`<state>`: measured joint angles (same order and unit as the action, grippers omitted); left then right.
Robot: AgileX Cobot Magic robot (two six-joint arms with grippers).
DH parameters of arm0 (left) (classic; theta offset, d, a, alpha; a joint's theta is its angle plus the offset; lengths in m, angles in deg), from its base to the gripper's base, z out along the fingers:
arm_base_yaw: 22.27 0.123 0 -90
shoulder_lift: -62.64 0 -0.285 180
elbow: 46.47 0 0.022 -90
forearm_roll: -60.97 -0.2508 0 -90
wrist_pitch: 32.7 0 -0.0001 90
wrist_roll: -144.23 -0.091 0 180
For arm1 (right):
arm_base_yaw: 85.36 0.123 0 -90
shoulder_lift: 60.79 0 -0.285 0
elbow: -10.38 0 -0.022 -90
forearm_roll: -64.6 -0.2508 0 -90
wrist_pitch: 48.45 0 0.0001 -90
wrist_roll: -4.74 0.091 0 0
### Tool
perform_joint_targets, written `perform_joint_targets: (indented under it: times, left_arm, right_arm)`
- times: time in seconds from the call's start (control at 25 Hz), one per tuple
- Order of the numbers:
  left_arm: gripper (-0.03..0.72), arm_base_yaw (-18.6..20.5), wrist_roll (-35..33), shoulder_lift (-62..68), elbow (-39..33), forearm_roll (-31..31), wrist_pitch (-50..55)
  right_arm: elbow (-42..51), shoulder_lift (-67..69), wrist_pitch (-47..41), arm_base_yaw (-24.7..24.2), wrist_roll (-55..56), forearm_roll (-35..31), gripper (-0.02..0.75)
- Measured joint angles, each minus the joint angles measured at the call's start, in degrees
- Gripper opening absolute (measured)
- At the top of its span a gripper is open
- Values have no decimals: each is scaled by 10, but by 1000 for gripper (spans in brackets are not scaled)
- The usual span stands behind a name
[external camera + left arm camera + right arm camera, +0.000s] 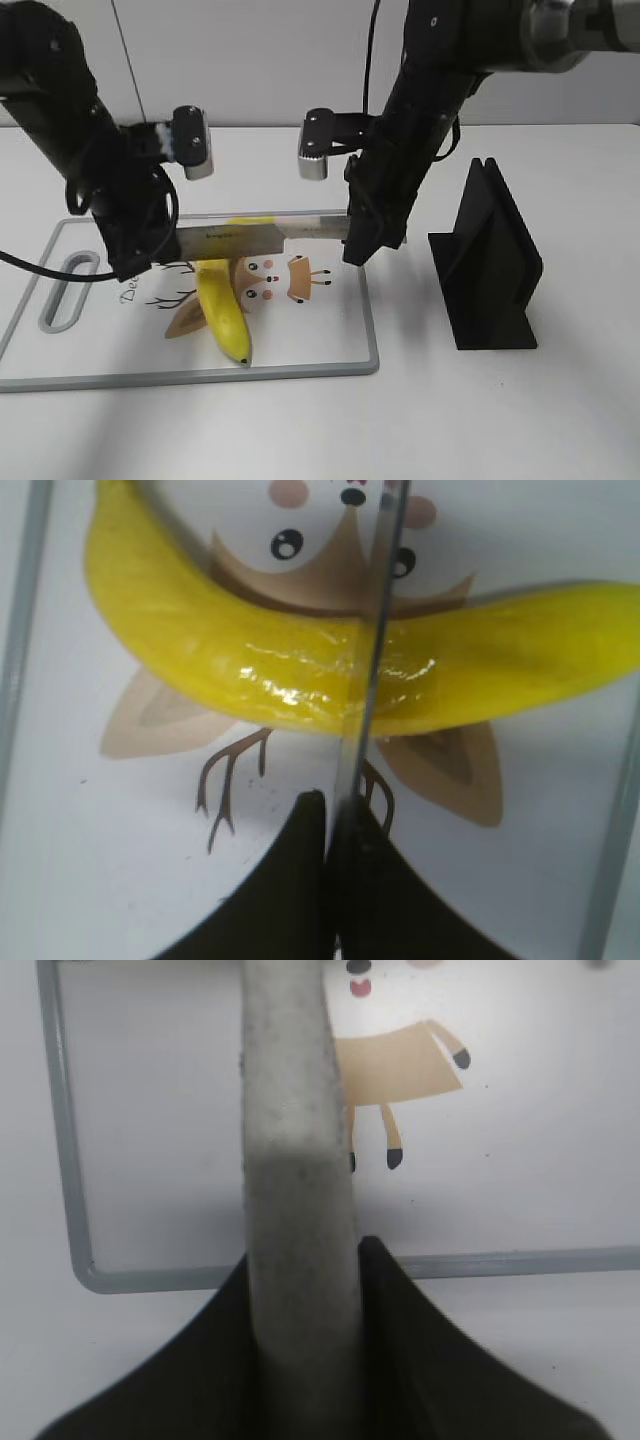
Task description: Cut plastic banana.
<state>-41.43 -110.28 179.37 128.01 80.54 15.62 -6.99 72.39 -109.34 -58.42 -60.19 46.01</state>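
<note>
Right hand [362,238] clamped on knife [262,236] handle | left hand [135,250] pinches blade | banana [224,308] beneath | board [300,335] print "De…"

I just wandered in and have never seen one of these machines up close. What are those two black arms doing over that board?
They hold a knife between them, level over a yellow toy banana that lies on a white cutting board. The right gripper clamps the pale handle; the left gripper pinches the blade's far end. From the left wrist camera the blade crosses the banana's middle, though whether it has bitten in is unclear. A black stand sits off to the right.
</note>
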Motion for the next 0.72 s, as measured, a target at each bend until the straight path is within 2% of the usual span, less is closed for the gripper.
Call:
perform_joint_targets:
  times: [0.72]
  left_arm:
    - [-5, -9, 22, 64, 10, 2, -17]
  right_arm:
    - [-5, 54, 17, -2, 14, 21, 226]
